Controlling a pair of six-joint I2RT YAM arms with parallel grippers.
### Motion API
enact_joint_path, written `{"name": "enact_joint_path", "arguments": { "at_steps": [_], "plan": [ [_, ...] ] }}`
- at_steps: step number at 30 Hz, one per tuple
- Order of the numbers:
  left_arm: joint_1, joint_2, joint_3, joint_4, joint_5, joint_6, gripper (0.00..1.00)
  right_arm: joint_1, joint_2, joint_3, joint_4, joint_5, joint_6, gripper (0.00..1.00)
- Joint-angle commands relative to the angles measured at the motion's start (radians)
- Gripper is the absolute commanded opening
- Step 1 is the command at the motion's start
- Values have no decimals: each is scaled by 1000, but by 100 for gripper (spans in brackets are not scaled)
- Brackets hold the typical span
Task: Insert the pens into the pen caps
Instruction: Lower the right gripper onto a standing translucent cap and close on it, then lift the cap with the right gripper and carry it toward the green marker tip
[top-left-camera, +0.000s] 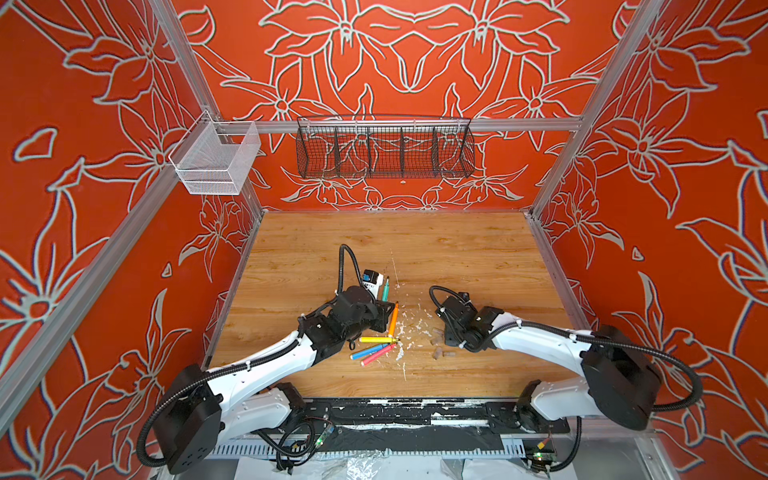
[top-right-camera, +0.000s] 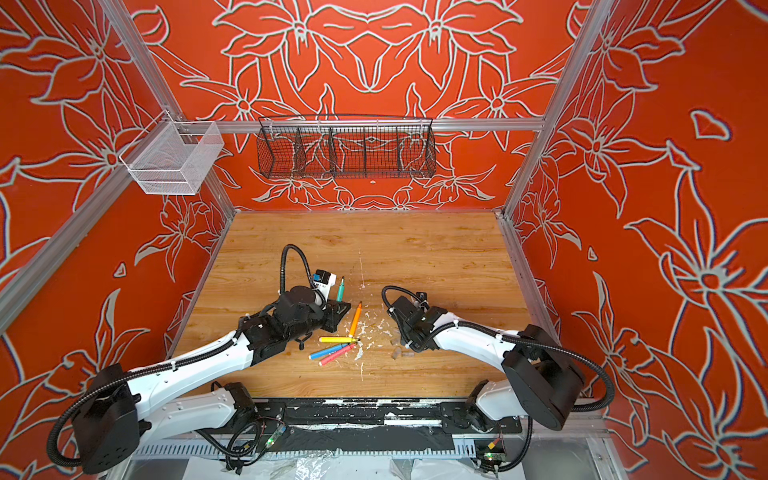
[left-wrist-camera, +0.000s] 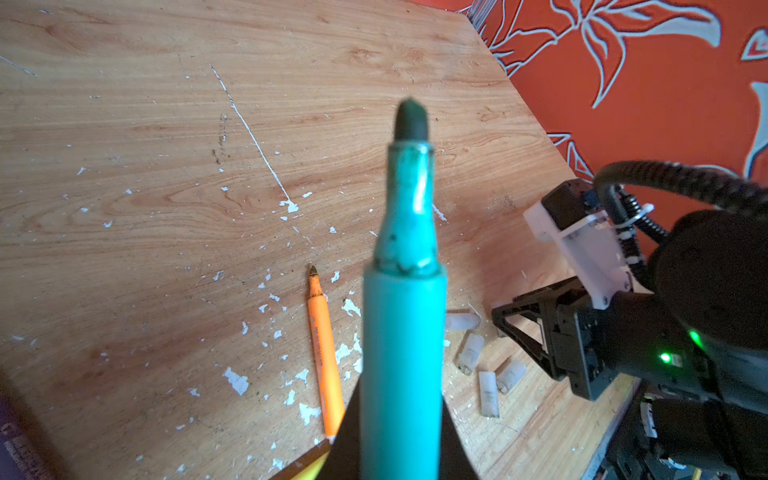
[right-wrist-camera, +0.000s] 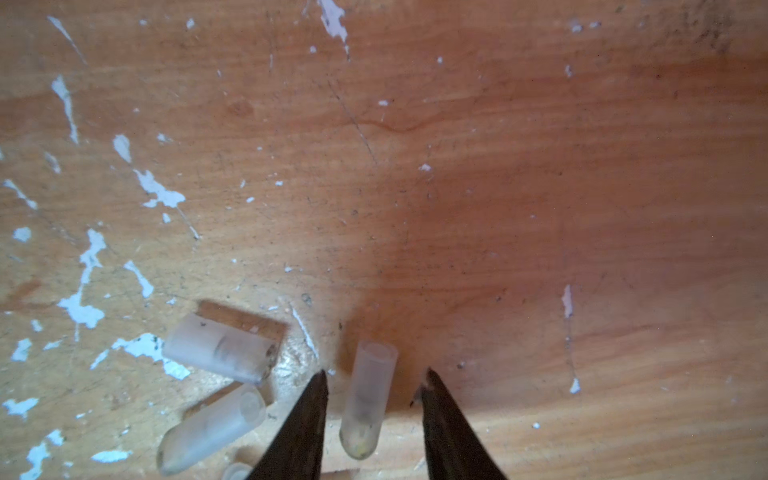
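At left gripper (top-left-camera: 384, 306), green pen (top-left-camera: 385, 289) points forward.

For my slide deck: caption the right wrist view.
Right gripper, jaws open, straddles a translucent plastic cap lying on the flecked wooden table; other caps beside it.

The left arm (top-left-camera: 266, 361) reaches in from seven o'clock, its left gripper (top-left-camera: 385, 306) clamped on the green pen (left-wrist-camera: 401, 332) pointing toward twelve, while the right arm (top-left-camera: 536, 338) enters from four o'clock, its right gripper (right-wrist-camera: 376, 378) seemingly tipped downward, jaws parted.
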Motion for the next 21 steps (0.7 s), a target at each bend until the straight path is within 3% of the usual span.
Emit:
{"name": "enact_joint_path", "arguments": {
  "at_steps": [1,14,21],
  "plan": [
    [5,-30,-23,43,11,12,0,-2,31,35,-30,10,3,35],
    [5,-43,-27,40,4,16,0,-1,70,10,12,-40,7,31],
    [5,-44,-26,40,-1,23,0,-2,100,7,16,-29,14,21]
  ]
}}
